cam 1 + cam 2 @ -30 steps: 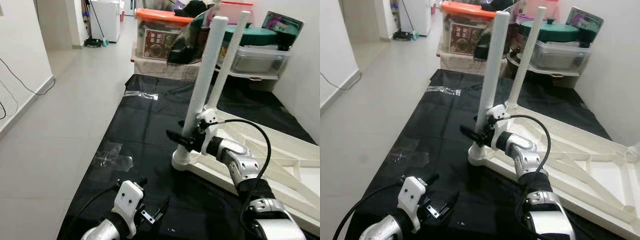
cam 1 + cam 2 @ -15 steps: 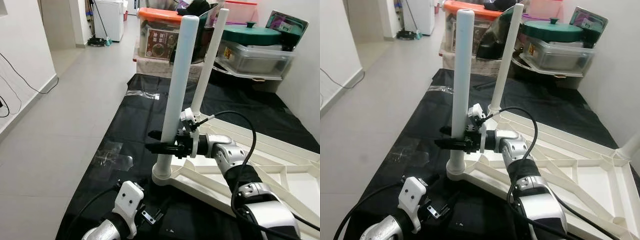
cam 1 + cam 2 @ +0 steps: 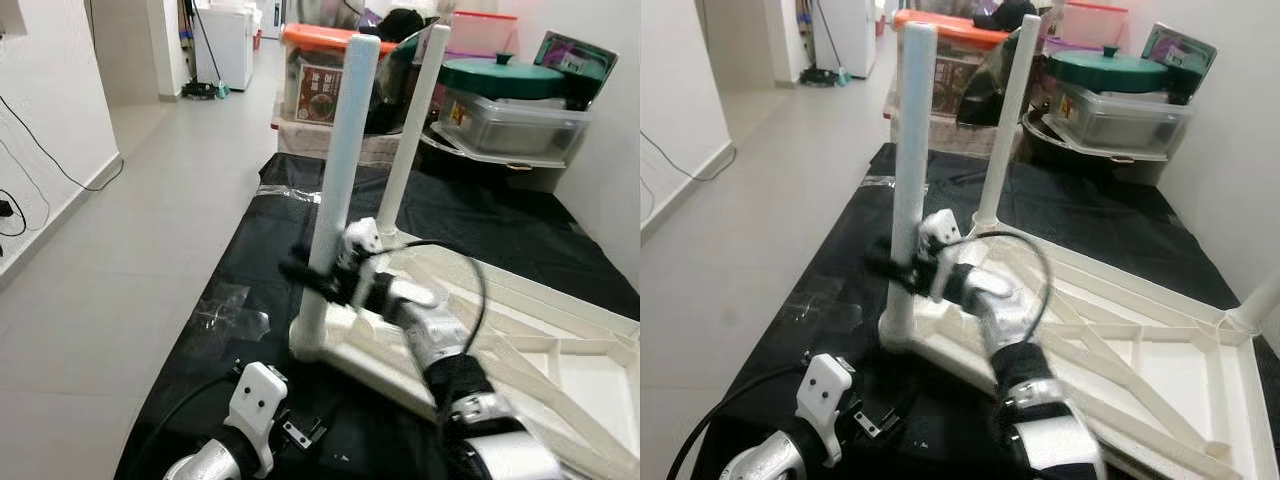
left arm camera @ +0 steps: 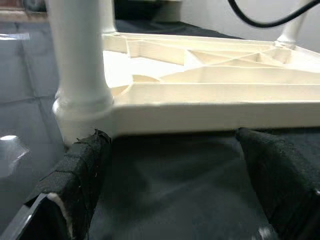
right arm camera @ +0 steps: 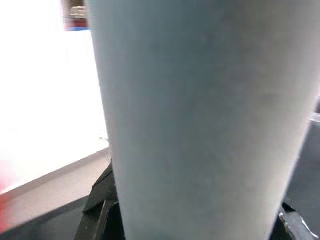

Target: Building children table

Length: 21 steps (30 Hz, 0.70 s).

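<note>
On the robot's left, pale floor tiles [image 3: 120, 230] run back along a white wall [image 3: 50, 90], and a black sheet [image 3: 250, 260] is spread over a table top in front of the robot. Low at the near edge of that sheet the left gripper [image 3: 295, 432] hangs just above the black plastic, its two cloth-wrapped fingers [image 4: 80, 170] spread apart with nothing between them; its wrist view looks across the sheet at the foot of the nearest leg. Just beyond it lies the white children's table [image 3: 520, 340], upside down on the sheet, its ribbed underside facing up. The near table leg [image 3: 335, 180] stands upright from the corner closest to the robot, and a second leg [image 3: 405, 130] rises from the corner behind it. The right gripper [image 3: 310, 275] is closed around the near table leg about a third of the way up, black fingers on either side of the white tube. Behind the table, stacked storage bins [image 3: 510, 120] and an orange-lidded box [image 3: 320, 70] stand against the far wall.
</note>
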### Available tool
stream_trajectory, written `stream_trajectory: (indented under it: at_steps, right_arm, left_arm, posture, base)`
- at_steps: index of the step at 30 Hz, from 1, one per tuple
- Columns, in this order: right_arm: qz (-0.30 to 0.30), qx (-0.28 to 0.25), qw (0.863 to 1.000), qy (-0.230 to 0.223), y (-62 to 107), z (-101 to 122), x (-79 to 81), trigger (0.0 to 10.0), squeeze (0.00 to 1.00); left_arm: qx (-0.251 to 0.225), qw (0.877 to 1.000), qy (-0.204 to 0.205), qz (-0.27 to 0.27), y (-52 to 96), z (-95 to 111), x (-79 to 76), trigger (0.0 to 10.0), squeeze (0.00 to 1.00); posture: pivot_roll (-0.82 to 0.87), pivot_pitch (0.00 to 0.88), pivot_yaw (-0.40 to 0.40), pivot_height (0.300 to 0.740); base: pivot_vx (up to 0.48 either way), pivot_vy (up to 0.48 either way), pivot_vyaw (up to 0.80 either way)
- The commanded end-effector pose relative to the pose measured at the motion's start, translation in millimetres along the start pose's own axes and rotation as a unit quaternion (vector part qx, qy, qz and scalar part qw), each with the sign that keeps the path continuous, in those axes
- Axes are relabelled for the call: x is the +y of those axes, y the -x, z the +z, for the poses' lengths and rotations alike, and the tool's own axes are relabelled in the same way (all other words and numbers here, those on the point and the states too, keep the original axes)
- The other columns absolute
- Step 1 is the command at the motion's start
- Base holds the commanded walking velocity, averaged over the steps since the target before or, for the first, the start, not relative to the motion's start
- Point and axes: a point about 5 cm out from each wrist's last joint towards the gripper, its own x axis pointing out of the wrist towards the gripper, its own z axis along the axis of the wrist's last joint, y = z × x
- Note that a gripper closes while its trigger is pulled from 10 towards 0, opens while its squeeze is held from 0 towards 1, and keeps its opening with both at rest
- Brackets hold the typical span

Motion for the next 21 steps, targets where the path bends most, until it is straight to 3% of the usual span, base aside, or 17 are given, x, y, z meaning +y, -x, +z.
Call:
stream_trajectory:
  at_steps: [1,3,4,6,7,8,11,14,15,17,18,19,20,21]
  right_arm:
    - [-0.208,0.017,0.978,-0.015,26.4,-18,-34.1,0.0,0.0]
    - [-0.208,0.017,0.978,-0.015,26.4,-18,-34.1,0.0,0.0]
    - [-0.278,0.014,0.96,-0.013,35.5,-20,-38.6,0.0,0.0]
    - [-0.407,0.001,0.913,-0.022,57.1,-23,-39.3,0.0,0.0]
    - [-0.445,0.005,0.895,-0.038,64.7,-27,-37.2,0.0,0.0]
    - [-0.461,0.006,0.886,-0.047,67.5,-30,-30.7,0.0,0.0]
    - [-0.461,0.006,0.886,-0.047,67.5,-30,-30.7,0.0,0.0]
    - [-0.469,0.008,0.882,-0.052,63.2,-32,-17.2,0.0,0.0]
    - [-0.462,0.009,0.886,-0.048,57.5,-32,-11.5,3.8,0.0]
    - [-0.457,0.01,0.888,-0.046,53.7,-32,-8.4,3.8,0.0]
    - [-0.422,-0.003,0.905,-0.046,45.3,-29,-1.6,10.0,1.0]
    - [-0.422,-0.003,0.905,-0.046,45.3,-29,-1.6,10.0,1.0]
    - [-0.381,-0.028,0.923,-0.05,36.1,-25,5.2,10.0,1.0]
    - [-0.381,-0.028,0.923,-0.05,36.1,-25,5.2,10.0,1.0]
  left_arm:
    - [0.011,1.0,0.004,-0.003,1.2,-3,0.3,10.0,0.0]
    - [0.011,1.0,0.004,-0.003,1.2,-3,0.3,10.0,0.0]
    - [0.012,1.0,0.005,-0.004,1.1,-4,0.3,10.0,0.0]
    - [0.012,1.0,0.005,-0.003,1.2,-4,0.3,10.0,0.0]
    - [0.012,1.0,0.006,-0.003,1.3,-4,0.1,10.0,0.0]
    - [0.012,1.0,0.006,-0.001,1.4,-4,0.2,10.0,0.0]
    - [0.012,1.0,0.006,-0.001,1.4,-4,0.2,10.0,0.0]
    - [0.012,1.0,0.007,-0.001,1.5,-4,-0.1,10.0,0.0]
    - [0.012,1.0,0.008,-0.002,1.3,-4,-0.5,10.0,0.0]
    - [0.012,1.0,0.008,-0.003,1.2,-4,-0.9,10.0,0.0]
    - [0.013,1.0,0.008,-0.003,1.3,-5,-1.1,10.0,0.0]
    - [0.013,1.0,0.008,-0.003,1.3,-5,-1.1,10.0,0.0]
    - [0.013,1.0,0.009,-0.003,1.7,-5,-1.4,10.0,0.0]
    - [0.013,1.0,0.009,-0.003,1.7,-5,-1.4,10.0,0.0]
  posture:
    - [0.24,0.0,-0.121,0.74]
    - [0.24,0.0,-0.121,0.74]
    - [0.24,0.0,-0.122,0.74]
    - [0.23,0.0,-0.123,0.74]
    - [0.24,0.0,-0.126,0.74]
    - [0.23,0.0,-0.122,0.74]
    - [0.23,0.0,-0.122,0.74]
    - [0.23,0.0,-0.124,0.74]
    - [0.23,0.0,-0.124,0.74]
    - [0.23,0.0,-0.124,0.74]
    - [0.24,0.0,-0.128,0.74]
    - [0.24,0.0,-0.128,0.74]
    - [0.24,0.0,-0.128,0.74]
    - [0.24,0.0,-0.128,0.74]
  base:
    - [0.0,0.0,0.0]
    - [0.0,0.0,0.0]
    - [0.0,0.0,0.0]
    - [0.0,0.0,0.0]
    - [0.0,0.0,0.0]
    - [0.0,0.0,0.0]
    - [0.0,0.0,0.0]
    - [0.0,0.0,0.0]
    - [0.0,0.0,0.0]
    - [0.0,0.0,0.0]
    - [0.0,0.0,0.0]
    - [0.0,0.0,0.0]
    - [0.0,0.0,0.0]
    - [0.0,0.0,0.0]
